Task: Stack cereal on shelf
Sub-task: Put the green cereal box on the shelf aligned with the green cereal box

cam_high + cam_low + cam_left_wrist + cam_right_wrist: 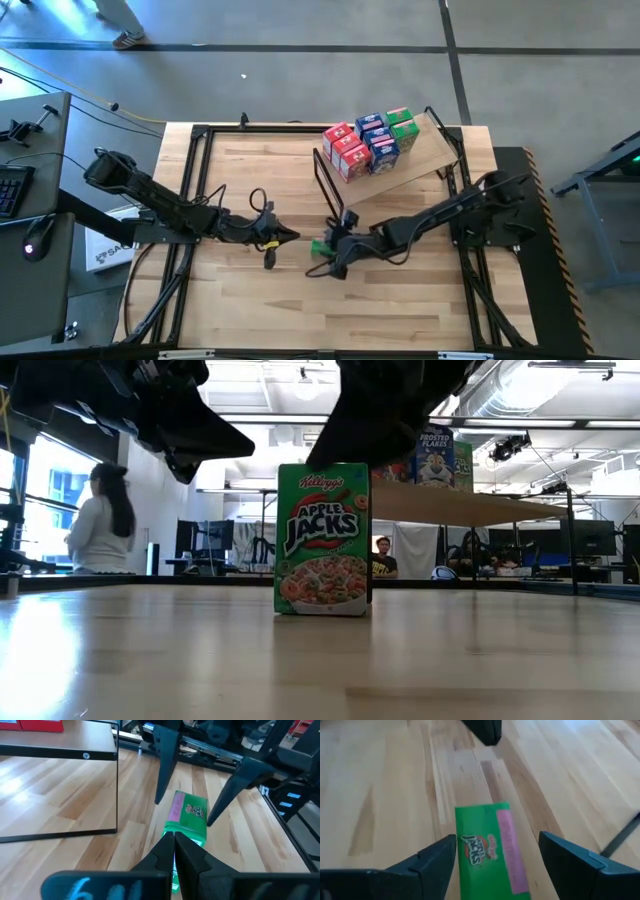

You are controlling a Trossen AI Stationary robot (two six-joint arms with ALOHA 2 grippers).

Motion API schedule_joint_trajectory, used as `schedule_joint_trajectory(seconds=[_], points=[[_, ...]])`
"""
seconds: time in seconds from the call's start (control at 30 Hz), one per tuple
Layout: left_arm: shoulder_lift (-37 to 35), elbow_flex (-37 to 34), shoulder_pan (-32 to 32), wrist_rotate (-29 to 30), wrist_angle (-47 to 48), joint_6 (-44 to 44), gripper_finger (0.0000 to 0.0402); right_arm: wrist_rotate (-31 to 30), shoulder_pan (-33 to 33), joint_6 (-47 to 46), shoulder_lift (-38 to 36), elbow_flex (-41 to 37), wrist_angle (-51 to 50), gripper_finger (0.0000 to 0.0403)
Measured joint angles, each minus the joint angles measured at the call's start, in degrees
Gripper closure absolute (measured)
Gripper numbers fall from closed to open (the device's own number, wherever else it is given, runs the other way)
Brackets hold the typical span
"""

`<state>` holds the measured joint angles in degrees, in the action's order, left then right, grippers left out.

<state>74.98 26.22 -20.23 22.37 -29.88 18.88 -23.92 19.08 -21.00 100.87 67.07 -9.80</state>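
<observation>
A green Apple Jacks cereal box (322, 540) stands upright on the tabletop, also seen in the high view (319, 247). My right gripper (497, 851) hangs open over it, one finger on either side of the box top (485, 847), with a gap to each. My left gripper (174, 839) is shut, its tip just left of the box (189, 815) and apart from it. The shelf (425, 150), a tilted plywood board with a black frame end, lies toward the far edge and carries several red, blue and green boxes (368, 140).
The shelf's black frame (325, 178) stands just beyond my right gripper. Black rails (195, 180) run along the table's left and right sides. Bare planks lie toward the near edge (330, 310). People show in the room behind (100, 520).
</observation>
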Motion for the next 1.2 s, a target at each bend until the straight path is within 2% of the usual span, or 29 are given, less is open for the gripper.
schedule_joint_trajectory(seconds=[0.23, 0.47, 0.63, 0.83, 1.03, 1.2], points=[[0.0, 0.0, 0.0, 0.0, 0.1, -0.1, 0.0396, 6.0, -1.3, -1.3, 1.7, 2.9, -6.4, 0.0136], [0.0, 0.0, 0.0, 0.3, 0.1, -0.5, 0.0396, 10.9, -2.0, -1.7, 1.7, 2.9, -7.4, 0.0196], [0.0, 0.0, 0.0, 0.7, 0.1, -0.5, 0.0396, 11.1, -2.4, 0.1, 1.5, 2.9, -7.9, 0.0239], [0.0, 0.0, 0.0, 0.7, 0.1, -0.5, 0.0396, 13.7, -1.9, 3.9, -1.8, 4.6, -11.2, 0.0255], [0.0, 0.0, 0.0, 0.7, 0.0, -0.4, 0.0396, 13.9, -0.1, 8.1, -9.1, 8.9, -24.3, 0.0255], [0.0, 0.0, 0.0, 0.8, 0.1, 0.5, 0.0396, 12.8, 0.9, 7.7, -17.5, 9.3, -38.1, 0.0255]])
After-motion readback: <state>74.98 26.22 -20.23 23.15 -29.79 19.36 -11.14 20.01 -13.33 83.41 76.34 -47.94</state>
